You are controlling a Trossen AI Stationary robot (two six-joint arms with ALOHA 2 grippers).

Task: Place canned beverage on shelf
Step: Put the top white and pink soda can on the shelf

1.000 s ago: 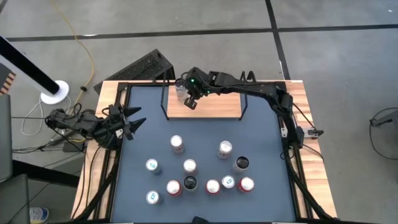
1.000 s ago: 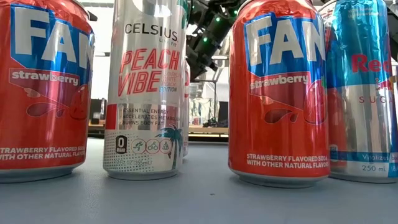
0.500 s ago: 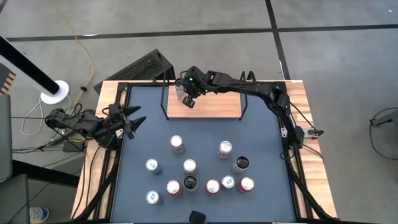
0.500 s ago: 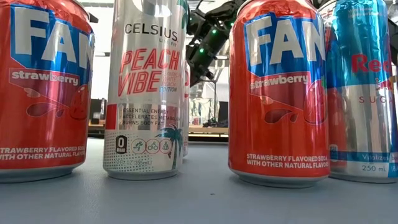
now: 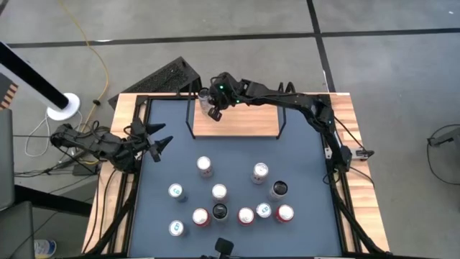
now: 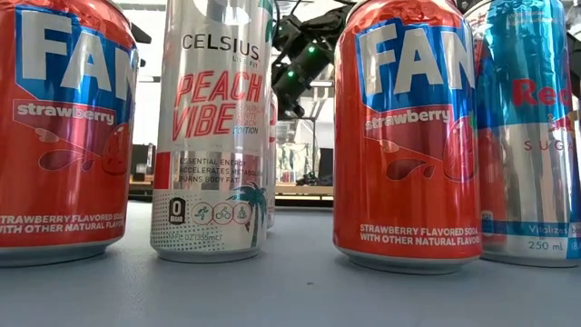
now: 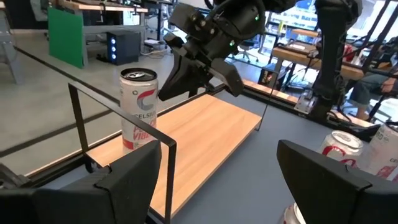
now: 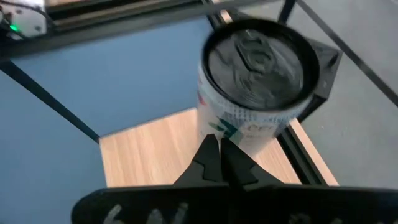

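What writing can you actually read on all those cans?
"FAN", "strawberry", "STRAWBERRY FLAVORED SODA WITH OTHER NATURAL FLAVORS": two red cans.
"CELSIUS", "PEACH VIBE": silver can; its smaller print is blurred.
"Red", "SUG", "250 mL": blue can, cut off by the picture's edge.
"CELSIUS": can on the shelf, barely legible.

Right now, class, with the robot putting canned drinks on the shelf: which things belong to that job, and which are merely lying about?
Belonging to the job:
- shelf
- Celsius can standing at the shelf's end
- right gripper, shut, beside that can
- cans waiting on the table
- left gripper, open, at the table's left edge

Lying about:
- black box behind the table
- yellow cable
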